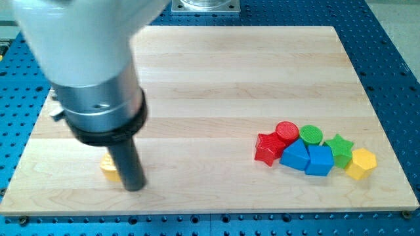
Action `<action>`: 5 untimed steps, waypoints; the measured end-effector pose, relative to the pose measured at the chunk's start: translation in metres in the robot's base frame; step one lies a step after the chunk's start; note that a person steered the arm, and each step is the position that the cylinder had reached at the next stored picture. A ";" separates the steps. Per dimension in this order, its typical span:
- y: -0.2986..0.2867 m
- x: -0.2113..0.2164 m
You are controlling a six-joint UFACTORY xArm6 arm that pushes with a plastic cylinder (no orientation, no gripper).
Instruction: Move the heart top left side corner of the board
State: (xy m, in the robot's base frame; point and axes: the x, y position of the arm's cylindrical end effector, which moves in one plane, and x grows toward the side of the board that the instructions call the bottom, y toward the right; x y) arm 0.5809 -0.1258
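A yellow block (109, 168), likely the heart, lies near the board's bottom left, mostly hidden behind my rod; its shape cannot be made out. My tip (134, 187) rests on the board just right of and slightly below it, touching or nearly touching. The arm's large grey body (92, 72) covers the board's top left area.
A cluster sits at the lower right: red star (267, 148), red cylinder (287, 132), green cylinder (311, 135), two blue blocks (296, 156) (320, 160), green star (339, 148), yellow hexagon (360, 163). The wooden board (230, 78) lies on a blue perforated table.
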 end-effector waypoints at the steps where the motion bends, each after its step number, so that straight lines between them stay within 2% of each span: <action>1: -0.038 -0.026; 2: -0.065 -0.058; 3: -0.070 -0.019; 4: -0.089 -0.048; 5: -0.089 -0.100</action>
State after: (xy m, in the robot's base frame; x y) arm 0.4806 -0.2150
